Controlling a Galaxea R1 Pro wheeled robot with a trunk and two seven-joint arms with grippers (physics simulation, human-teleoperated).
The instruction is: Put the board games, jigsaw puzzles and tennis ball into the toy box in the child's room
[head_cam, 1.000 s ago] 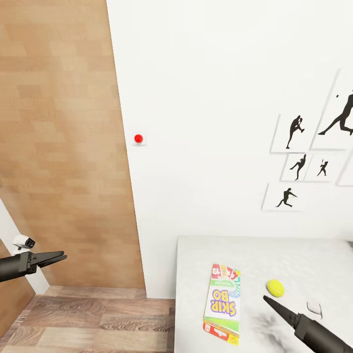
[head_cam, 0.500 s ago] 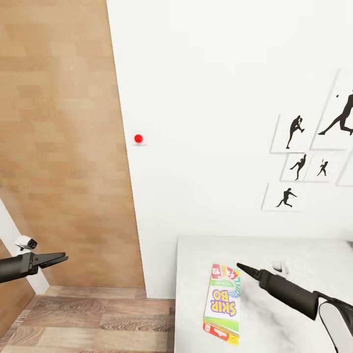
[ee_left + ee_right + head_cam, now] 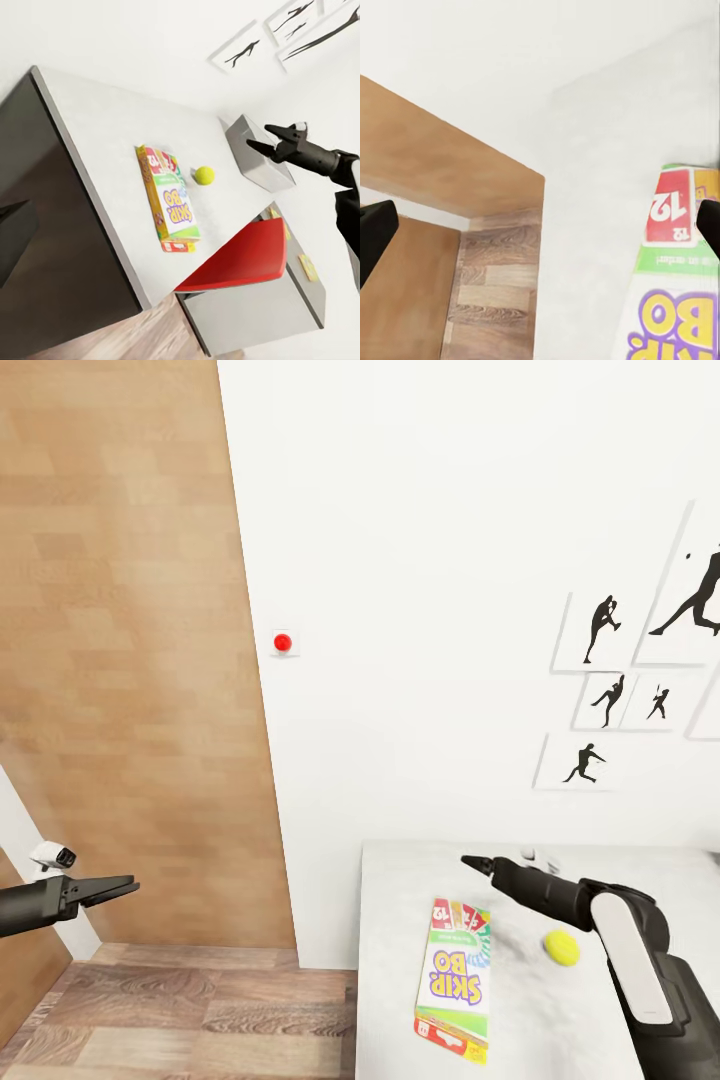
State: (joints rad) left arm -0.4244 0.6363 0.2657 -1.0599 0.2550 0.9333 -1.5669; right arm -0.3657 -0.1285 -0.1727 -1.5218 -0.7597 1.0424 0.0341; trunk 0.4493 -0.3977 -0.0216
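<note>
White wall hung with silhouette prints backs the light grey table [image 3: 400,960]. Over its far part the right gripper [image 3: 478,864] hangs with nothing held; its fingertips look parted in the left wrist view, and both sit wide apart at the edges of the right wrist view, so it reads as released. Just beneath and nearer lies the SKIP-BO board game [image 3: 455,978], flat on the tabletop, with the tennis ball [image 3: 562,947] beside it under the forearm. The toy box [image 3: 259,154] stands farther along. The left gripper [image 3: 115,886] idles off the table's end; it is open and empty. Judging by this, a pick is being lined up: next, descend onto the game's edge and close.
</note>
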